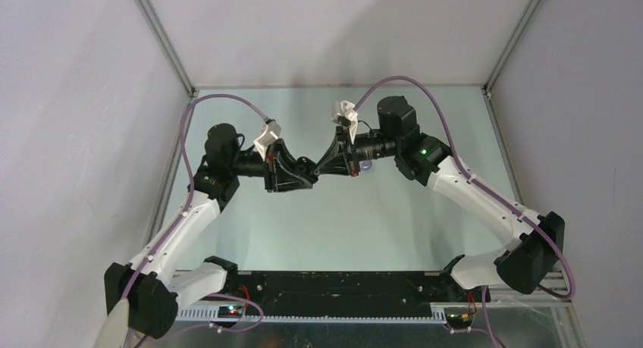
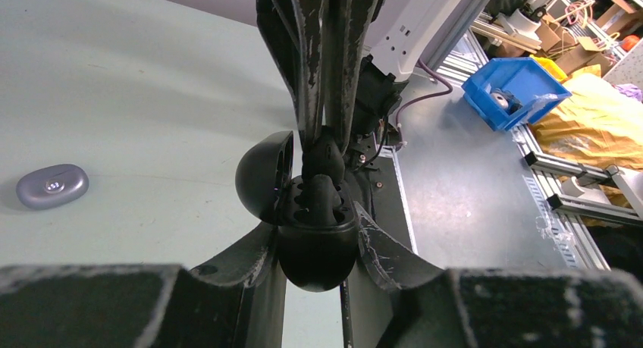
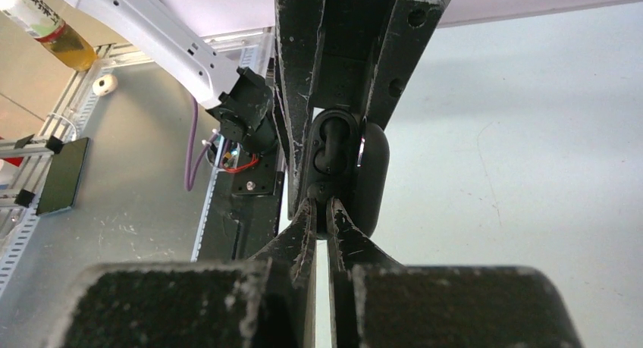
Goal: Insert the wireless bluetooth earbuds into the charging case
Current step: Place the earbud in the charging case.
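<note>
My left gripper (image 2: 317, 238) is shut on the black charging case (image 2: 318, 249), holding it above the table with its lid (image 2: 261, 174) open to the left. My right gripper (image 3: 321, 205) comes in from the opposite side, shut on a glossy black earbud (image 2: 326, 155) whose lower end is at the case's wells. In the right wrist view the open case (image 3: 334, 147) sits just beyond my fingertips. From above, both grippers meet tip to tip, the left (image 1: 305, 170) and the right (image 1: 326, 164). I cannot tell whether a second black earbud is seated. The pale purple earbuds are out of view.
A closed pale purple case (image 2: 51, 186) lies on the table, and from above it (image 1: 367, 167) shows just under my right wrist. A black rail (image 1: 326, 287) runs along the near edge. A blue bin (image 2: 515, 90) and clutter lie beyond the table.
</note>
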